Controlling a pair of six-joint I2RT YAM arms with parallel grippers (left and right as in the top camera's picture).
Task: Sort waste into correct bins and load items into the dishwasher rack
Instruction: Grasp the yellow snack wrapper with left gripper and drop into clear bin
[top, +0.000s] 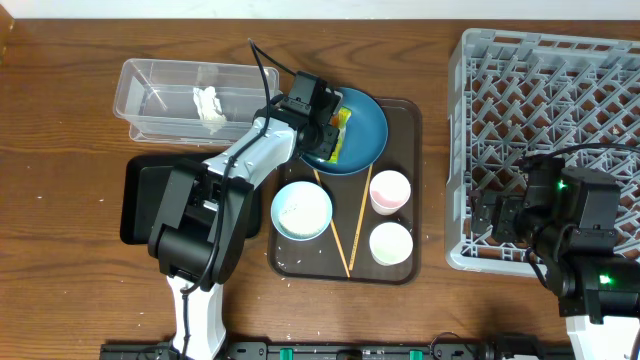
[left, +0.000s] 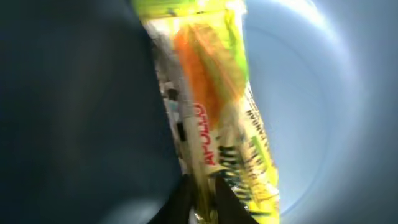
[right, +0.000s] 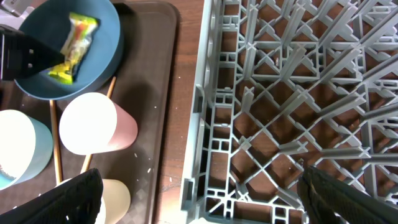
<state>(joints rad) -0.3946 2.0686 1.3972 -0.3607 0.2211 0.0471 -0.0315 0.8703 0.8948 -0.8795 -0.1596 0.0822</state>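
My left gripper (top: 325, 125) is over the dark-blue plate (top: 368, 125) on the brown tray. In the left wrist view its fingers (left: 202, 208) are shut on one end of the yellow-green snack wrapper (left: 211, 106), which lies against the plate (left: 317, 93). The crumpled white tissue (top: 208, 103) lies in the clear tub (top: 150, 90). The light-blue bowl (top: 301, 211), pink cup (top: 390, 192), white cup (top: 390, 243) and two chopsticks (top: 358, 215) rest on the tray. My right gripper (right: 199, 199) is open and empty over the front left corner of the grey rack (right: 280, 93).
The black tray (top: 135, 195) lies at the left, partly under my left arm. The dark-brown serving tray (top: 408, 150) holds the dishes, with loose rice grains (right: 148, 165) scattered on it. The rack (top: 550, 90) fills the right side.
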